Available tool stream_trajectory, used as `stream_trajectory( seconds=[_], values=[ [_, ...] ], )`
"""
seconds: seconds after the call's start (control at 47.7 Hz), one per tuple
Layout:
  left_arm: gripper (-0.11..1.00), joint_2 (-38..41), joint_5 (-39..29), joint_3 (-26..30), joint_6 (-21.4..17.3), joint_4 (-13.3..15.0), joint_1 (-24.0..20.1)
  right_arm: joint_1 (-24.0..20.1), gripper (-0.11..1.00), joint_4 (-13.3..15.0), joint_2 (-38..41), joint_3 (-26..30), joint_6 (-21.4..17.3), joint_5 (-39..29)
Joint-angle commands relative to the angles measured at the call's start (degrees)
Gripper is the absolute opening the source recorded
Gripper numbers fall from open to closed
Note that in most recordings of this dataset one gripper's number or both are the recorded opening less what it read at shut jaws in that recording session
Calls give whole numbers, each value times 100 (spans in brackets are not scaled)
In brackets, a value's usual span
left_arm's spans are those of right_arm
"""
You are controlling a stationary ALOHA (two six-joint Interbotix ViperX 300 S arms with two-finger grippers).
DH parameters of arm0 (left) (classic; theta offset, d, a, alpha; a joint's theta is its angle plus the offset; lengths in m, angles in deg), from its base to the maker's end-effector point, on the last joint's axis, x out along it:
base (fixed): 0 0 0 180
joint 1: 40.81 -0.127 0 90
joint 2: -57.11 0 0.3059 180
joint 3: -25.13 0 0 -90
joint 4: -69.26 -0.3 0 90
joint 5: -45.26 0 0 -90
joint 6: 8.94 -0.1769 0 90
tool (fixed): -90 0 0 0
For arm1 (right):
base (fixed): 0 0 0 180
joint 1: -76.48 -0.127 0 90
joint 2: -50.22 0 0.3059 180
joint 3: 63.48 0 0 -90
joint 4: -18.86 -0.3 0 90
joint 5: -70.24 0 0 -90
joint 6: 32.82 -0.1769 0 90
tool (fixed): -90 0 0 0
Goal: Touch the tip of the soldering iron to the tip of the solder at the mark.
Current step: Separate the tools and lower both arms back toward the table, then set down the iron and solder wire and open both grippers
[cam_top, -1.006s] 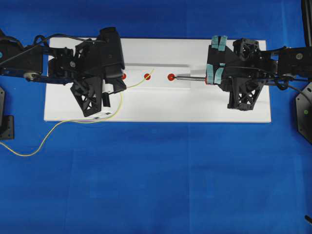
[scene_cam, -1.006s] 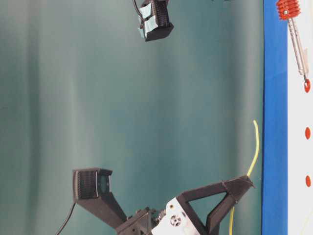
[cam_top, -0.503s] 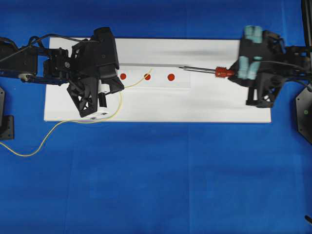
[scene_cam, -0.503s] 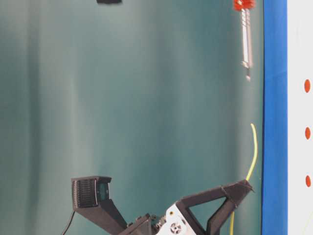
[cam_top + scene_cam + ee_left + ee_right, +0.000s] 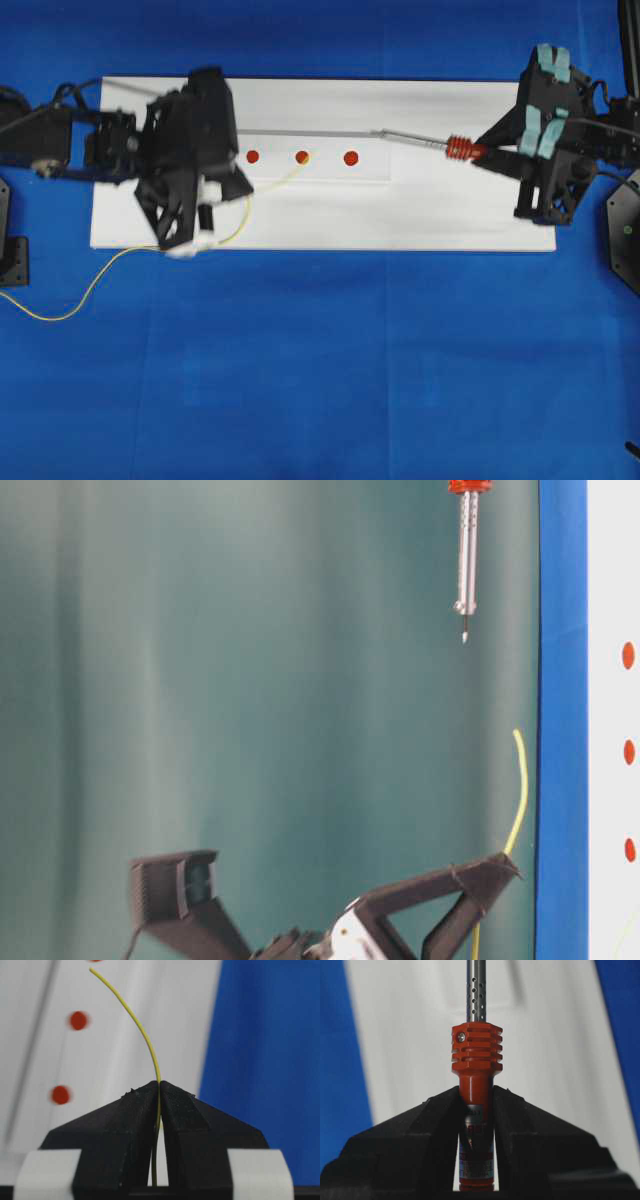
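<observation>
Above the white board (image 5: 330, 215), the soldering iron (image 5: 425, 142) lies lengthwise, tip leftward

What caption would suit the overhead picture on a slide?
Two robot arms over a white board: the left gripper pinches yellow solder, the right gripper holds the soldering iron.

Three red dots (image 5: 302, 157), one white board (image 5: 420, 215), one soldering iron (image 5: 425, 142), one solder (image 5: 95, 282), two hands (image 5: 205, 205).

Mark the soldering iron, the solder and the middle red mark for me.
soldering iron (image 5: 475, 1055): right wrist view, ribbed orange collar.
solder (image 5: 135, 1022): left wrist view, free stretch above the jaws.
middle red mark (image 5: 302, 157): overhead view, dot's centre.
</observation>
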Motion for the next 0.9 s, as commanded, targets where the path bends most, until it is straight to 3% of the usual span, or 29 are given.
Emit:
stream_trajectory(
  seconds=[0.0, 0.21, 0.356, 0.608, 0.88],
  values=[
    [2, -193, 202, -26, 9, -9, 457, -466, 6, -44, -26, 70, -35, 193],
    [2, -255, 729, -255, 9, 0, 1573, -1723, 6, -44, 123, 62, -193, 580],
    [2, -9, 1274, -466, 0, 0, 2153, -2241, 6, -44, 571, 26, -299, 993],
    [2, 1037, 2030, -510, -9, 0, 2443, -2830, 6, -53, 1978, 88, -668, 1951],
    [2, 1582, 1925, -396, -88, 0, 2479, -2962, 6, -79, 2988, 404, -1028, 2399]
  ],
)
